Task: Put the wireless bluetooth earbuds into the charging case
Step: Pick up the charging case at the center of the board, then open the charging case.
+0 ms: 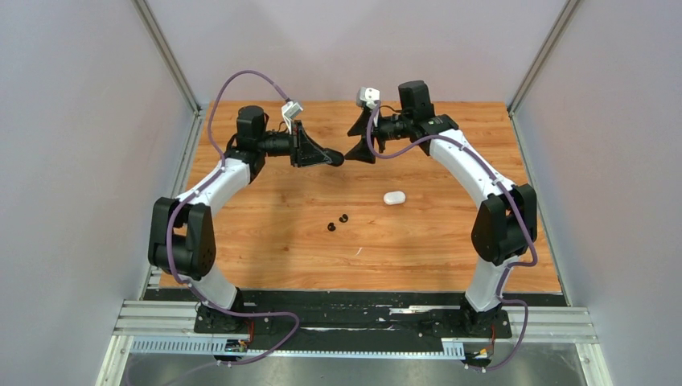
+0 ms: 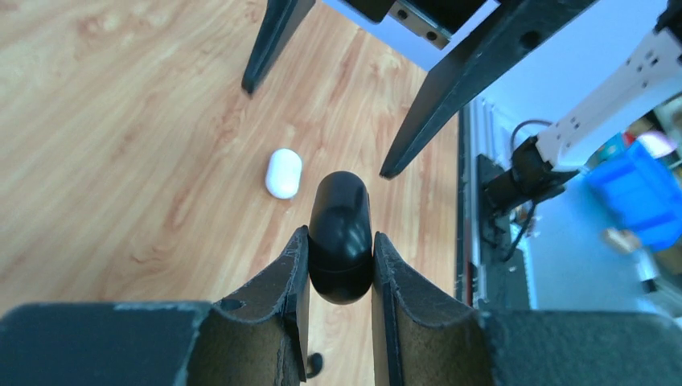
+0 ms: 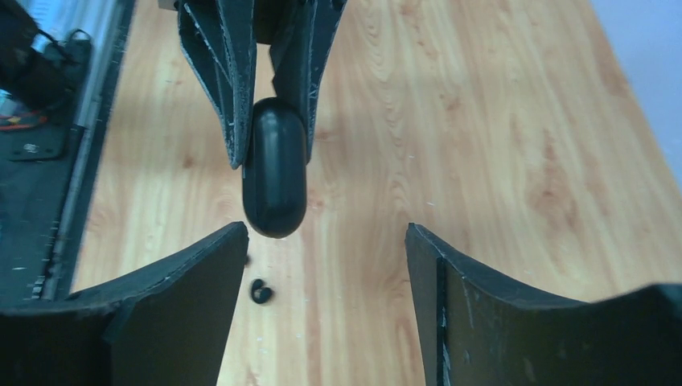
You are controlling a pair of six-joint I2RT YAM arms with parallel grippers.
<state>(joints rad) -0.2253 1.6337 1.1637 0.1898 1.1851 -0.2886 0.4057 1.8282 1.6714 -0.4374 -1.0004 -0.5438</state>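
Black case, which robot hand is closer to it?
Left. The left gripper is clamped on the black case, above the table. The right gripper faces its free end, jaws open, apparently not touching.

Tabletop (image 1: 281,241): wood-grain board, orange-brown, smooth with a faint sheen.
Black charging case (image 2: 340,233): smooth glossy plastic, catching soft highlights.
White charging case (image 1: 394,197): smooth plastic, slight gloss.
Left gripper fingers (image 2: 277,297): matt black, edges rough and scuffed pale.
Right gripper fingers (image 3: 185,289): matt black, faintly grainy.
Base rails (image 1: 153,322): ribbed bare metal.
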